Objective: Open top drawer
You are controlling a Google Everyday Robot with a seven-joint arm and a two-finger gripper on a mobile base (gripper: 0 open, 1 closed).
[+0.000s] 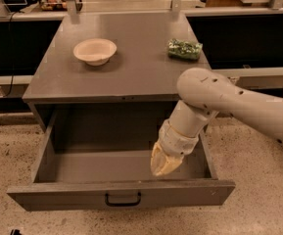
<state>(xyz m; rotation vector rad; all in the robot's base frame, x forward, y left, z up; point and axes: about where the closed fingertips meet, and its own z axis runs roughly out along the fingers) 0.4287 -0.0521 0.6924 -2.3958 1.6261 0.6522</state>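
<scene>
Top drawer open, gripper inside it.
In my camera view the top drawer (pixel 58 194) stands far out from under the grey cabinet top (pixel 131 72), black handle (pixel 123 199) facing me. My gripper (pixel 163 166) hangs inside it near the front right; I cannot tell whether it is apart or together. A bowl (pixel 95 51) and a green packet (pixel 184 49) sit on top.

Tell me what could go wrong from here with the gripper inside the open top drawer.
The gripper hangs inside the top drawer, close behind its front panel; leaving any way but upward could snag that panel or the right wall.
The drawer looks pulled far out; more pull may overrun its slides.
The arm passes near the green packet on the cabinet top; a wide swing might knock it.
</scene>
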